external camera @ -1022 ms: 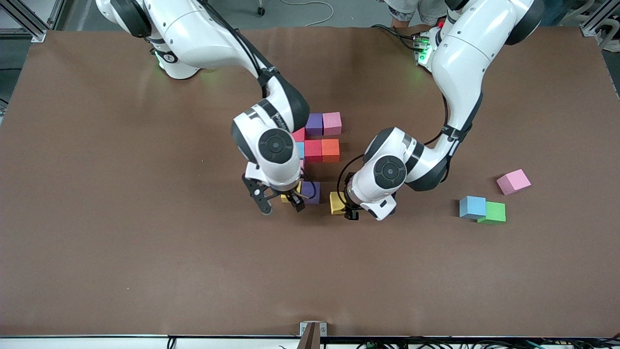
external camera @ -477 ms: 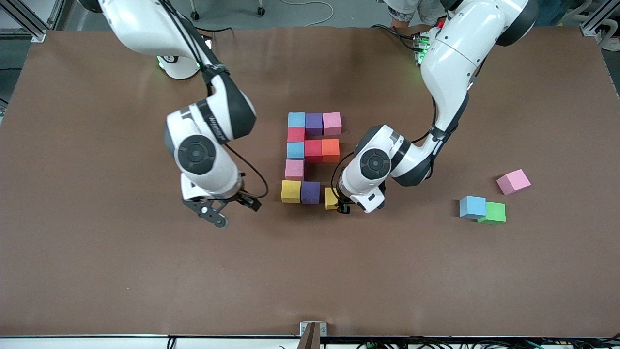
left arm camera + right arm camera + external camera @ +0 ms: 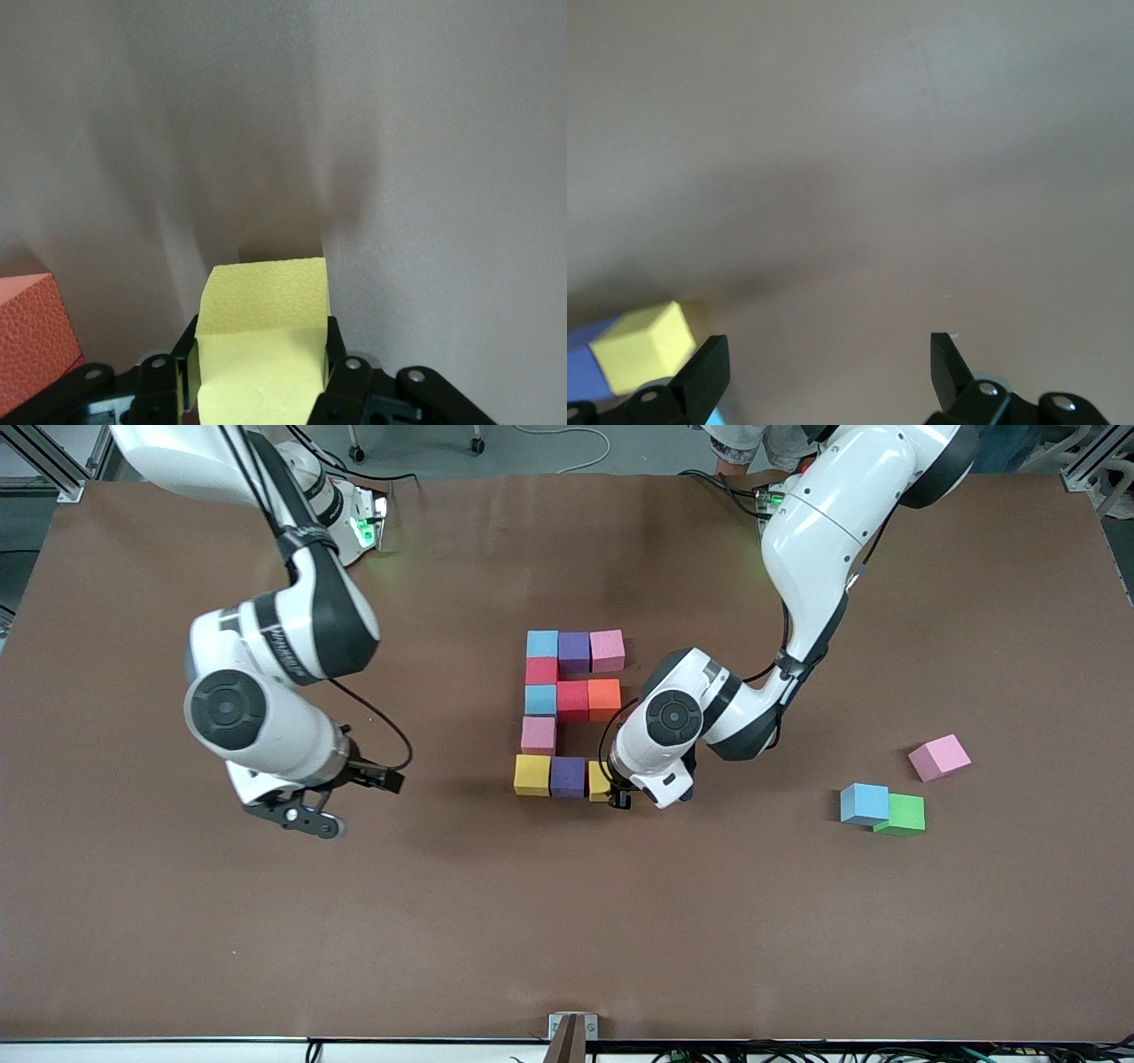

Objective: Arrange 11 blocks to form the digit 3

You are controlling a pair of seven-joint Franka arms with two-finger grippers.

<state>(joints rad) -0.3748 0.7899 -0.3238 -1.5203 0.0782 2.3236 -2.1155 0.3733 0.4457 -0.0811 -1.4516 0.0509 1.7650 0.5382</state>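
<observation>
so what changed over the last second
The right gripper, open, swung away from the figure toward the right arm's end. The left gripper, shut on the yellow block, brought it beside the purple block. The loose pink block, blue block and green cube stayed.

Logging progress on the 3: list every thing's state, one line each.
Left claw: shut on yellow cube, against the purple cube.
Right claw: open, empty.
Digit 3: last cube not yet released.
Spare pink, blue, green: loose.

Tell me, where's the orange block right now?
In the front view, the orange block ends the figure's middle bar, touching a red block, toward the left arm's end of the table.
</observation>
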